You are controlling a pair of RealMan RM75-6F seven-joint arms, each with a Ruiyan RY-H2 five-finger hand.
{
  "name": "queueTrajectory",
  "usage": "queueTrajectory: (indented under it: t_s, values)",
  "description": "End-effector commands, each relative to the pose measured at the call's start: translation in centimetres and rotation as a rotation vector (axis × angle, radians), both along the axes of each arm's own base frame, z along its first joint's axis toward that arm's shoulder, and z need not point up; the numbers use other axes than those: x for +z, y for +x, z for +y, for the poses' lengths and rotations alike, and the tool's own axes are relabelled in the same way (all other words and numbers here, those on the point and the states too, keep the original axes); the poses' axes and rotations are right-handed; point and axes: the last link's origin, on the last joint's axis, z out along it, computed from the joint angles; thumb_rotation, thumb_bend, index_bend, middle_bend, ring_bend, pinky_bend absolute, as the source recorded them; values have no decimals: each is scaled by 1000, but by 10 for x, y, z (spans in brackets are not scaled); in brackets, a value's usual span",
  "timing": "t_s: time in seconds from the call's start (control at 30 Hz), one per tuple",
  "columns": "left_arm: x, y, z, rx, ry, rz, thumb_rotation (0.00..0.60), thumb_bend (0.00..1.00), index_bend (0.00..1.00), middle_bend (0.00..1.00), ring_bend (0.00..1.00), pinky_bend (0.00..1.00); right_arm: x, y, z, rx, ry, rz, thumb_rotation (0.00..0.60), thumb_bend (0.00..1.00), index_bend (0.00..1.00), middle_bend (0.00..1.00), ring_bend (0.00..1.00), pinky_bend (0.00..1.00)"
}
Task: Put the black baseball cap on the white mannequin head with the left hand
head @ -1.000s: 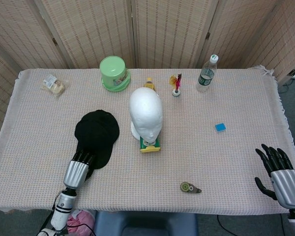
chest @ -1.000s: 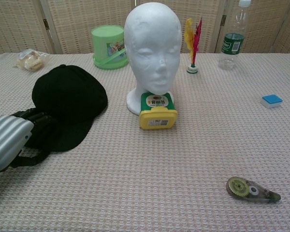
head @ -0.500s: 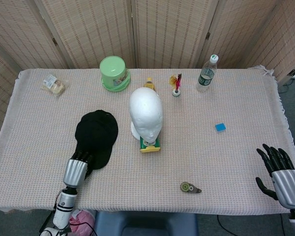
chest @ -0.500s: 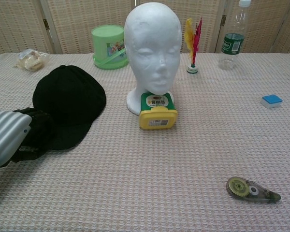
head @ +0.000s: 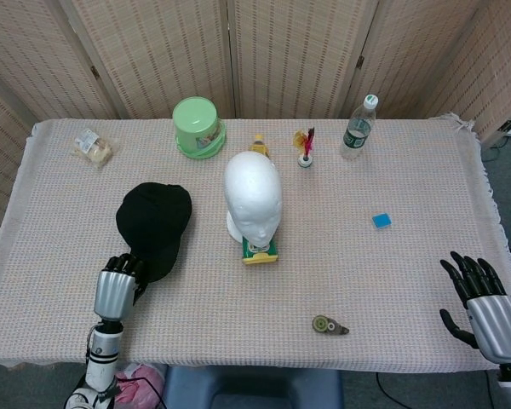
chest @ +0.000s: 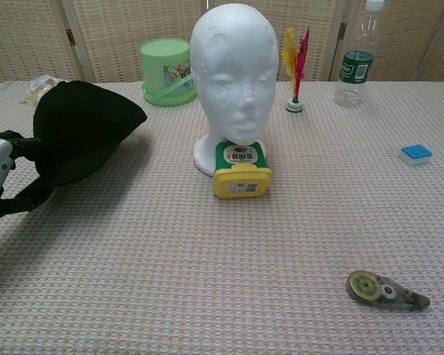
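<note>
My left hand (head: 118, 285) (chest: 1, 168) grips the brim of the black baseball cap (head: 152, 225) (chest: 83, 127) and holds it raised above the cloth, left of the white mannequin head (head: 252, 198) (chest: 234, 72). The head stands upright at the table's middle, facing me, bare on top. My right hand (head: 484, 305) hangs open off the near right edge, fingers spread, holding nothing; the chest view does not show it.
A yellow and green box (chest: 241, 169) sits against the mannequin's base. Behind stand a green tub (head: 198, 126), a feather shuttlecock (head: 305, 146), a water bottle (head: 358, 127) and a snack bag (head: 93, 146). A blue block (head: 381, 221) and a tape dispenser (head: 328, 325) lie on the right.
My left hand has pulled back and to the left and lifted the cap off the cloth; the cap now hangs tilted above the table. The right hand stays put.
</note>
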Motion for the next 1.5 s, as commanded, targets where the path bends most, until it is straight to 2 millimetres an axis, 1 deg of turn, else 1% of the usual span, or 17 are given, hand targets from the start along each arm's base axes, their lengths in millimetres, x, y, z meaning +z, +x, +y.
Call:
queueTrajectory:
  t_s: [0.03,0.37,0.67,1.27,1.5]
  values:
    - [10,0,5,-7,50,8,600,464,585,611,472,558,0,0,1,2,2,-2,600,305,0,0,0,0]
    - [32,-2,11,-65,118,118,600,464,583,611,473,558,2,1,4,8,1,-7,600,305,0,0,0,0]
    - [52,1,14,-110,198,158,600,464,585,612,473,558,4,3,7,18,-3,-13,600,305,0,0,0,0]
    - [110,10,26,-147,377,165,600,464,584,612,473,558,6,4,10,31,-13,-18,600,304,0,0,0,0]
    - [129,20,33,-166,424,185,600,464,587,612,473,558,5,5,10,32,-11,-16,600,305,0,0,0,0]
